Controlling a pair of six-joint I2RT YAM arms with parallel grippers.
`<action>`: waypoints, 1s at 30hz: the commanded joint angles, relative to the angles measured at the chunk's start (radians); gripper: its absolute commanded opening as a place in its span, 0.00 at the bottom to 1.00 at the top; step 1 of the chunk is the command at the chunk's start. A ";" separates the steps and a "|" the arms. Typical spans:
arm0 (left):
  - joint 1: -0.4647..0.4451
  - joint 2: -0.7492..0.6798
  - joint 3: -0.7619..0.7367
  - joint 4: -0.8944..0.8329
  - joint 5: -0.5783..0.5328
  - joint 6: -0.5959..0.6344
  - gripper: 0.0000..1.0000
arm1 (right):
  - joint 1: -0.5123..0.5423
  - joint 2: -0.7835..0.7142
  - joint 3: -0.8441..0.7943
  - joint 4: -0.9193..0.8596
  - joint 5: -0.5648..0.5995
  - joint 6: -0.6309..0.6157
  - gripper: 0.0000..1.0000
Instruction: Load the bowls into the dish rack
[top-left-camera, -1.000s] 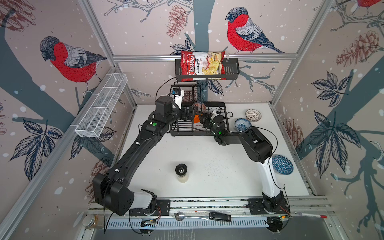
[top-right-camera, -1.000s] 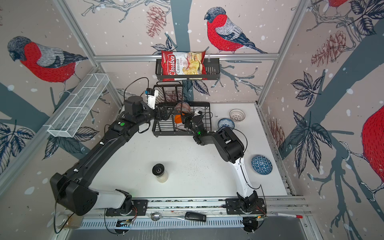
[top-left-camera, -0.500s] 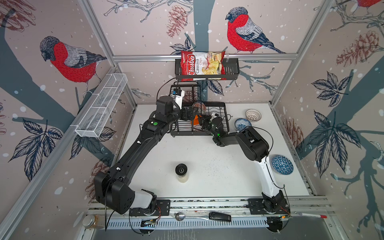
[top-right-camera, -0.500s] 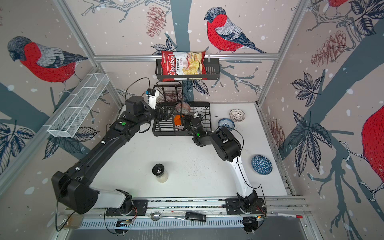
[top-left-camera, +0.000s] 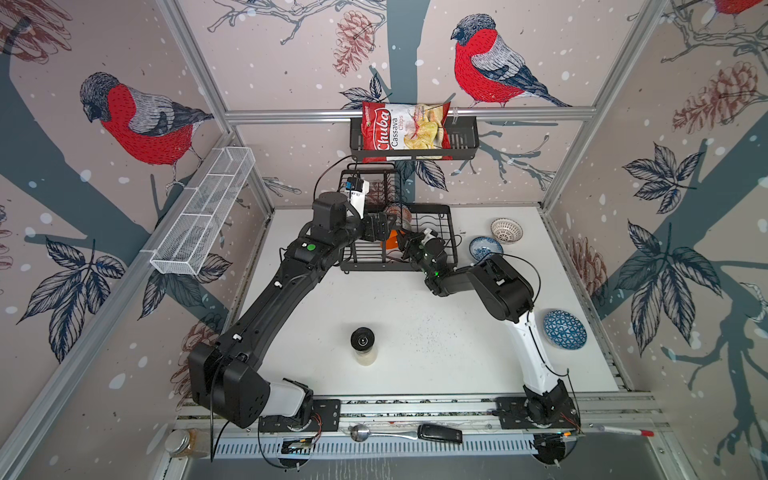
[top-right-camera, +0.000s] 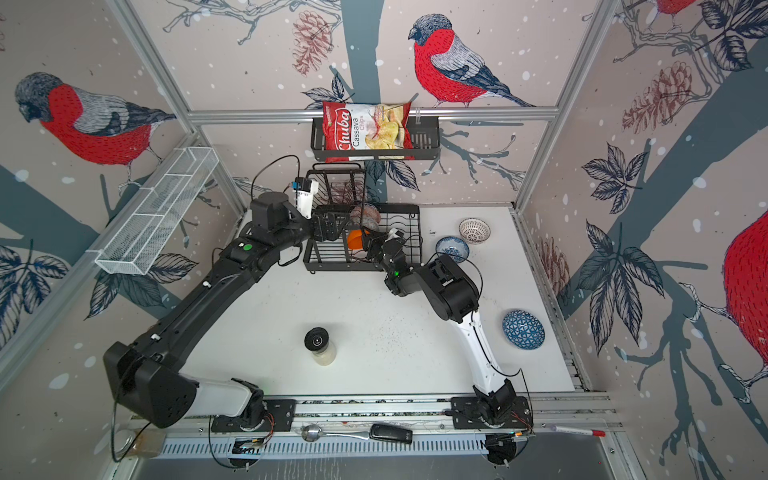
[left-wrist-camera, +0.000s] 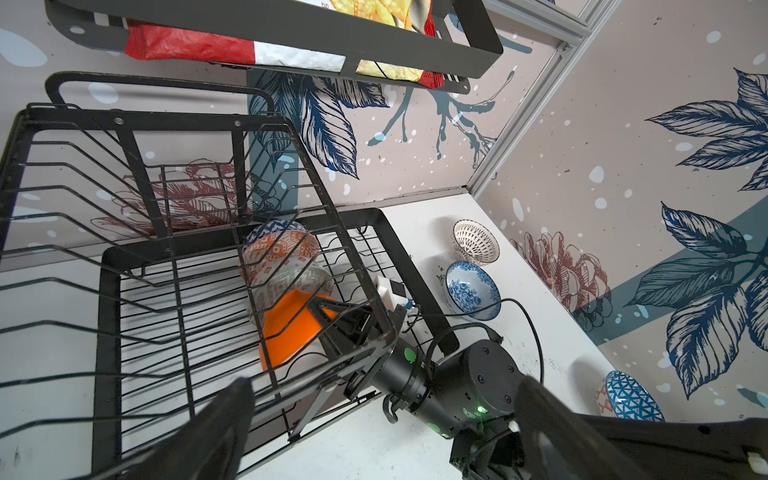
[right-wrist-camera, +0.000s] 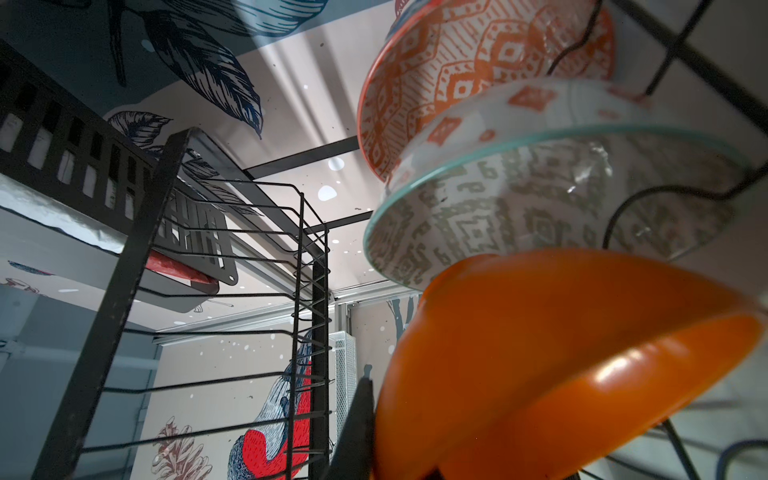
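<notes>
In both top views the left gripper (top-left-camera: 377, 228) hangs over the left part of the dish rack (top-left-camera: 432, 206), which stands at twelve o'clock on the surface (top-left-camera: 415, 316). Its jaws are spread wide and hold nothing.

The left wrist view shows four bowls standing on edge in a row in the wide lower tray. The orange-white patterned bowl (left-wrist-camera: 277, 249) is toward twelve o'clock with a blue-white one behind it, the grey-green patterned bowl (left-wrist-camera: 291, 282) is in the middle, and the plain orange bowl (left-wrist-camera: 291, 332) is toward six. The plain orange bowl lies at about four o'clock of the left jaws, apart from them.

The right gripper (left-wrist-camera: 328, 311) reaches into the tray from five o'clock. Its jaws are pressed together on the plain orange bowl's rim, with the bowl at their ten o'clock. Whether this bowl touches the grey-green one I cannot tell.

Further right, at two o'clock on the surface, a blue-white floral bowl (top-left-camera: 485, 248) sits upright, with a white lattice bowl (top-left-camera: 506, 230) upright just beside it. A blue-white geometric bowl (top-left-camera: 565, 334) lies at four o'clock, near the right arm.
</notes>
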 joint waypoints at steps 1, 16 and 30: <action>0.000 -0.002 0.004 0.019 0.015 0.004 0.98 | 0.015 -0.001 -0.017 -0.099 -0.008 0.025 0.03; 0.000 -0.004 0.003 0.020 0.017 0.002 0.98 | 0.018 -0.060 -0.048 -0.218 0.013 0.051 0.10; -0.001 -0.005 0.003 0.020 0.017 0.002 0.97 | 0.022 -0.078 -0.067 -0.232 0.017 0.070 0.19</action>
